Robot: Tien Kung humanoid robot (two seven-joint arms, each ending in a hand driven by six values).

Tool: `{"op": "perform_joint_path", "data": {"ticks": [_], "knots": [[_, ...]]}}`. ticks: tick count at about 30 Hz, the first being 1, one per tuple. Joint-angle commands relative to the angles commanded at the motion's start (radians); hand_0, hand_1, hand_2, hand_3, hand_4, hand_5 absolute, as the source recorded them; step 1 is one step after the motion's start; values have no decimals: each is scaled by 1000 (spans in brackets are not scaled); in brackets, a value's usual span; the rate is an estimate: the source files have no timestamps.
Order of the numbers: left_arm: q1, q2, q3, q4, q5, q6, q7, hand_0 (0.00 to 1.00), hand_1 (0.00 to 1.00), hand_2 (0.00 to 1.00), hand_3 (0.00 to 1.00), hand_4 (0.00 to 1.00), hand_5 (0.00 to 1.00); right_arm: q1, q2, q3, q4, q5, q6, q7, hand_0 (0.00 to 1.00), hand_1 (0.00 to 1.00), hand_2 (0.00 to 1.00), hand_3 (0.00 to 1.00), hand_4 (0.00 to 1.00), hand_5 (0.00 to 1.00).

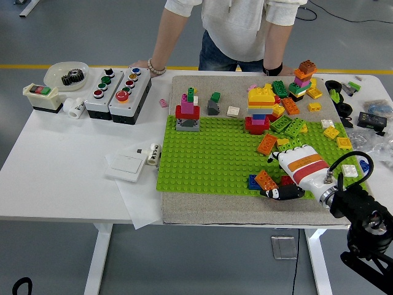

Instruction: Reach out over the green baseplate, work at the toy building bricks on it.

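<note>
Switch box: I see a cream box with a red and a green button (40, 96) at the far left of the worktop (55, 172). It is well away from the bricks, so it is not in my way.
Dish: a clear dish with a black gear (72, 75) sits behind it.
Button boxes: two grey boxes with coloured buttons (118, 91) stand side by side, just left of the mat.
White plate: a flat white switch plate (126, 163) lies on a paper sheet. A small tag (154, 152) beside it has dark print, too small for me to read.
Green baseplate: the green baseplate (209, 157) lies flat on a grey mat (184, 209), which I think stops it sliding.
Small tower: a red, pink and green tower (187, 111) is pushed onto the far left studs.
Big tower: a yellow, orange and blue stack (260, 106) stands near the far edge, with loose bricks around it.
Near bricks: a blue brick (253, 182), an orange brick (266, 180) and a red brick (287, 180) sit at the near edge, just by my hand.
Right hand: my right hand (293, 173) lies low over them, its fingers (284, 193) bent. I cannot tell if they grip a brick.
Person: a hand (144, 64) rests on the far edge, only leaning.
Writing: I can read none.
</note>
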Motion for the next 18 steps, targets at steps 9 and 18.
{"op": "perform_joint_path", "data": {"ticks": [9, 18], "knots": [[-1, 0, 0, 0, 2, -1, 0, 621, 640, 699, 612, 665, 661, 2, 3, -8, -10, 0, -5, 17, 314, 355, 454, 624, 998, 686], [-4, 0, -1, -1, 5, -3, 0, 618, 640, 697, 613, 666, 660, 4, 5, -14, -16, 0, -31, 35, 301, 330, 407, 550, 929, 654]]}}
